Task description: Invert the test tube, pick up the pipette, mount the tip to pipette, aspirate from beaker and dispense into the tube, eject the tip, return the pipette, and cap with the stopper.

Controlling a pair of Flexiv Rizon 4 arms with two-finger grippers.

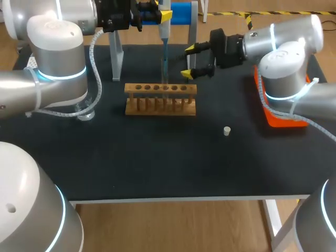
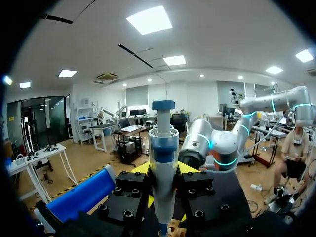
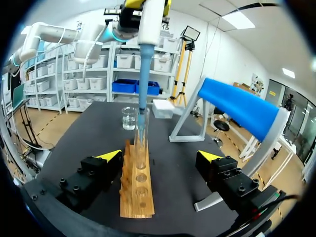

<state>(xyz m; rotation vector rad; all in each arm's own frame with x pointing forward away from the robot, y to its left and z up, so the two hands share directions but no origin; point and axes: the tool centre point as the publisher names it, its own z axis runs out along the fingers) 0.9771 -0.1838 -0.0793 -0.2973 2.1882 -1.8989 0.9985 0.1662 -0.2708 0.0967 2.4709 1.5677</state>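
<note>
My left gripper (image 1: 157, 14) is shut on the white and blue pipette (image 1: 164, 31), held upright over the wooden rack (image 1: 160, 98). Its thin tip reaches down into the clear test tube (image 1: 164, 79), which stands in a middle hole. The left wrist view shows the pipette (image 2: 163, 163) clamped between my left gripper's (image 2: 163, 170) yellow tips. My right gripper (image 1: 190, 61) hangs open just behind the rack's right end. In the right wrist view the rack (image 3: 137, 190) and tube (image 3: 141, 140) lie ahead between my right gripper's (image 3: 160, 156) spread fingers. A small white stopper (image 1: 227, 130) lies on the mat.
A glass beaker (image 1: 86, 112) stands at the table's left, also seen past the rack as the beaker (image 3: 129, 118). The blue-topped pipette stand (image 1: 181, 12) is at the back. An orange tray (image 1: 278, 118) sits under my right arm. A white box (image 3: 163, 108) lies beyond the beaker.
</note>
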